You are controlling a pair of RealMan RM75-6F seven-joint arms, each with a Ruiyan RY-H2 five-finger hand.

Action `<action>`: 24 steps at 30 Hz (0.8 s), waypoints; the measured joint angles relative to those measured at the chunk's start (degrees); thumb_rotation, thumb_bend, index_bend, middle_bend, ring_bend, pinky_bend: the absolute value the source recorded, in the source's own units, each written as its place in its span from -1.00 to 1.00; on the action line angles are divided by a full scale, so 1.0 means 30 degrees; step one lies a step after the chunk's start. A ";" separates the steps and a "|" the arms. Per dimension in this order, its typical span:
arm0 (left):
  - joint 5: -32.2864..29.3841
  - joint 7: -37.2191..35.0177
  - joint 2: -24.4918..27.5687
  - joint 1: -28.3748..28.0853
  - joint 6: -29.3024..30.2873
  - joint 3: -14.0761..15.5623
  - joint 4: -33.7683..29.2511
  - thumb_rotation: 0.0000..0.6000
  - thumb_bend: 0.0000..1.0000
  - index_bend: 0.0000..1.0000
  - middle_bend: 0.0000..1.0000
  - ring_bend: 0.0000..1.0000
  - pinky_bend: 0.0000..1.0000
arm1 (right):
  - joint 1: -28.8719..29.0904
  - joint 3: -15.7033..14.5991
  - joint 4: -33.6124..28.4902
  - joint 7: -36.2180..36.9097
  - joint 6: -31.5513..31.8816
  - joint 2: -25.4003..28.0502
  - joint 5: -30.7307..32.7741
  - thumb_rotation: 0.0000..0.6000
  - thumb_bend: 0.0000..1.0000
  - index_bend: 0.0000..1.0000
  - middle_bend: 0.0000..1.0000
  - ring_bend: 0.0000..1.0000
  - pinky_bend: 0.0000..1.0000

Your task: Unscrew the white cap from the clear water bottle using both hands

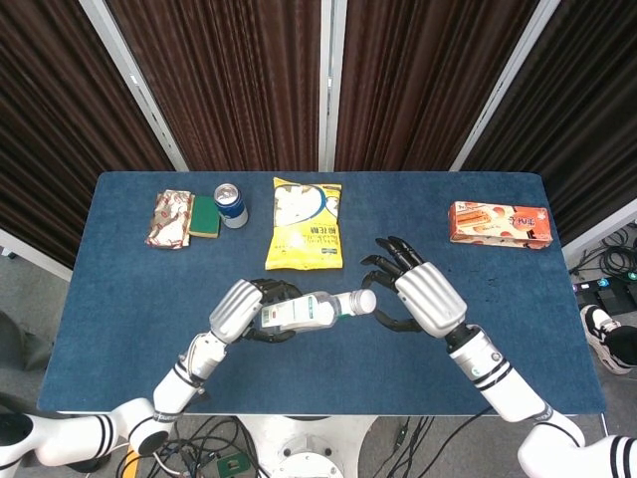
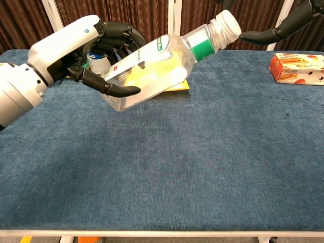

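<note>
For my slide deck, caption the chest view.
Left hand holds tilted clear bottle, white cap on.

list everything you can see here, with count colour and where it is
water bottle: 1, clear with green-and-white label, tilted in the left hand above the table's front middle
cap: 1, white, on the bottle
chip bag: 1, yellow, back middle
can: 1, blue and silver, back left
sponge: 1, green, beside the can
wrapper: 1, red and white, far left
biscuit box: 1, orange, back right
table: 1, blue
left hand: holds the bottle
right hand: fingers spread near the cap
</note>
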 measured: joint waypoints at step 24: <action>-0.4349 0.7681 0.2095 0.0199 -0.4713 0.0792 -0.0159 1.00 -0.50 -0.60 -0.54 -0.74 -0.53 | -0.1100 -0.1258 0.1512 0.0894 -0.1261 0.1202 0.1407 1.00 -0.53 0.06 -0.57 -1.00 -1.00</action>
